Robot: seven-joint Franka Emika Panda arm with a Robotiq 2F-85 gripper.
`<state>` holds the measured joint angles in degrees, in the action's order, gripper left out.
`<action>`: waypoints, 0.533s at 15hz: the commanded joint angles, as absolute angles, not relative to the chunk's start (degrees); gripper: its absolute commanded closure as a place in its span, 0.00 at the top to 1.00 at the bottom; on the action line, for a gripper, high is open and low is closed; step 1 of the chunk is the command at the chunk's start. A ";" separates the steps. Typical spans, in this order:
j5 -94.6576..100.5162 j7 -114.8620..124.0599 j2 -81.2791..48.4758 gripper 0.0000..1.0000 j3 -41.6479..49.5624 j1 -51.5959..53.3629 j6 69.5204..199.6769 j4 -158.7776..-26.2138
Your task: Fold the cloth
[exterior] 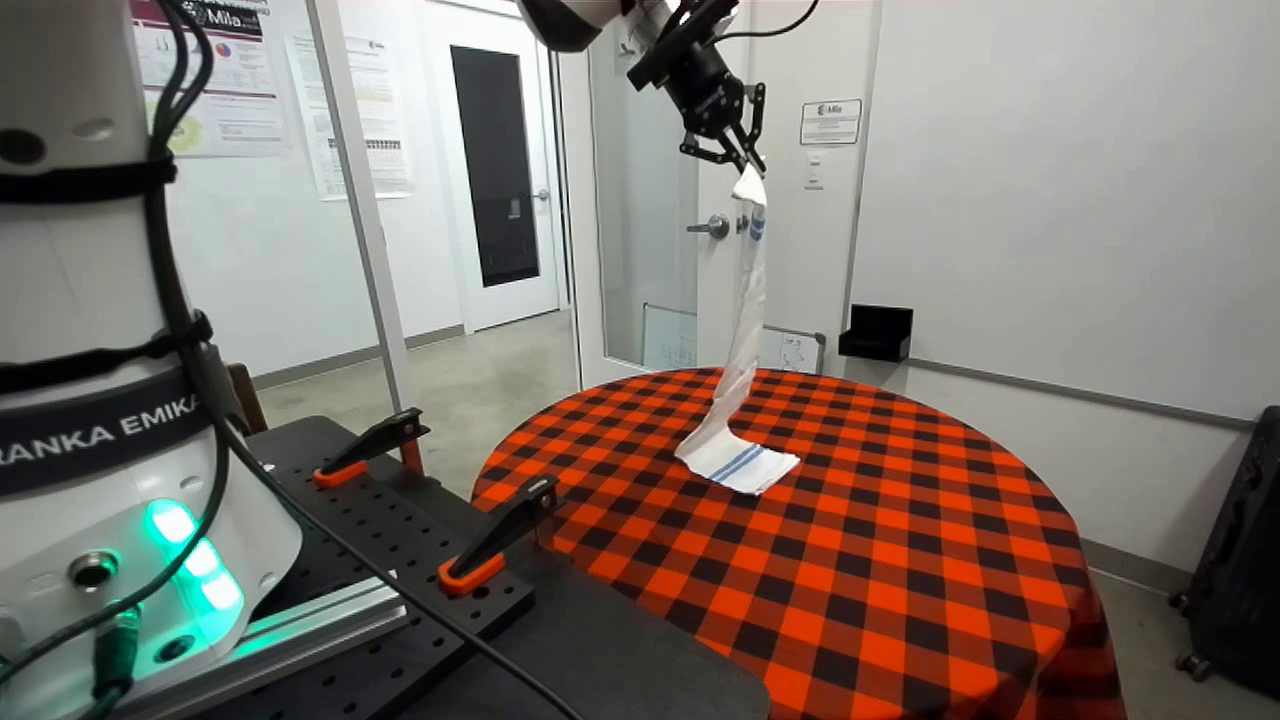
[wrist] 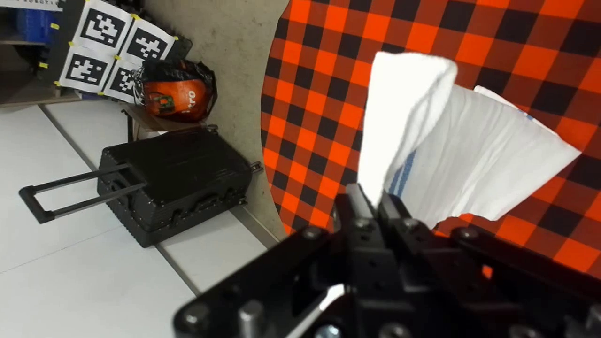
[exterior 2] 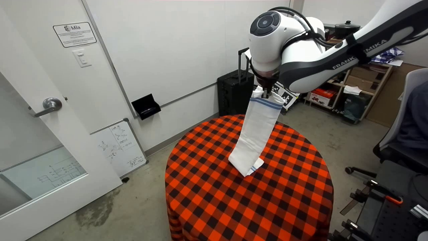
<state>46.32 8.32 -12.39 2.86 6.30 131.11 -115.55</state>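
Past the rim of the round table (exterior 2: 207,187) I can see a black suitcase (wrist: 173,176), closed, so whatever it holds is hidden from me. Near it, also off the table's edge, sits an orange-and-black bag (wrist: 174,98), its contents out of sight. A black wall box (exterior: 870,346) hangs past the table's edge too; its inside is too dark to make out. Farther from the table stands a wooden shelf (exterior 2: 378,86) with a red-and-white box (exterior 2: 320,97) and a dark green thing (exterior 2: 356,106) in it; a lidded pot (exterior 2: 346,30) shows back there as well, contents covered.

Well above the table, the claw (exterior: 752,170) has its fingers (wrist: 361,203) nearly together, pinching one end of the long white cloth (exterior 2: 257,130). A small flap bends over just past the fingertips. The rest hangs below the claw, blue stripes close to the grip, and slants down to the table, where the lower end, striped too, bends and lies along the red-and-black checked tablecloth (exterior: 900,560), well inside the rim and well apart from the claw.
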 commanded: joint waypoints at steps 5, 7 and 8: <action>51.49 13.05 -17.37 0.01 2.05 6.05 133.85 -114.93; 53.85 13.70 -18.97 0.01 2.17 6.29 134.77 -114.50; 55.00 14.07 -19.85 0.01 2.21 6.38 135.07 -114.21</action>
<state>51.36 12.22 -17.40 2.34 6.32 133.97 -115.76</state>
